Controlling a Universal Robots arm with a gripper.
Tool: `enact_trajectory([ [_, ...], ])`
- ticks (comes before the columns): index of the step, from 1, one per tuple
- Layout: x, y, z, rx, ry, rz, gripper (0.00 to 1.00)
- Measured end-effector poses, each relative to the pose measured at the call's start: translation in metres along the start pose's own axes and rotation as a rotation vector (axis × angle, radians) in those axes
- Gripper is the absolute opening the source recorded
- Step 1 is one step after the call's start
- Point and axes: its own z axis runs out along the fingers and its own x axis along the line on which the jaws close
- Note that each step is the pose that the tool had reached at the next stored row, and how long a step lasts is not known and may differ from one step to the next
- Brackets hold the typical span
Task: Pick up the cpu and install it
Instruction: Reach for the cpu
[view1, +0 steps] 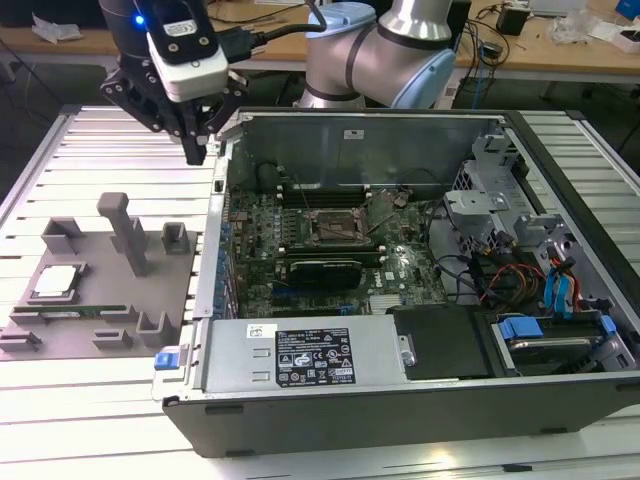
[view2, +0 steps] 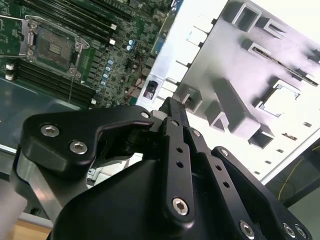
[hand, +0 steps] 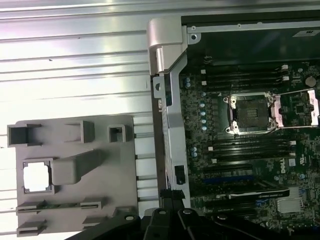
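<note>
The cpu (view1: 55, 282) sits squared in a recess near the grey holder (view1: 105, 285)'s edge, exposed for picking. The end effector (view1: 195, 150), pressed together and empty, hangs above the case wall (view1: 212, 270) next to that holder.

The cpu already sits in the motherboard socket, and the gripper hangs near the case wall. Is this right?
No. The cpu lies in the gray holder outside the case, as the exterior view shows; the socket is empty. The gripper does hang near the case wall.
</note>
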Motion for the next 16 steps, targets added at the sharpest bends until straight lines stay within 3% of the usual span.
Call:
enact_trajectory([
  [7,0.0126,-0.0009,-0.0003,-0.0001,-0.0001,0.000,0.11],
  [16,0.0211,-0.0016,-0.0006,0.0001,0.0000,0.000,0.11],
])
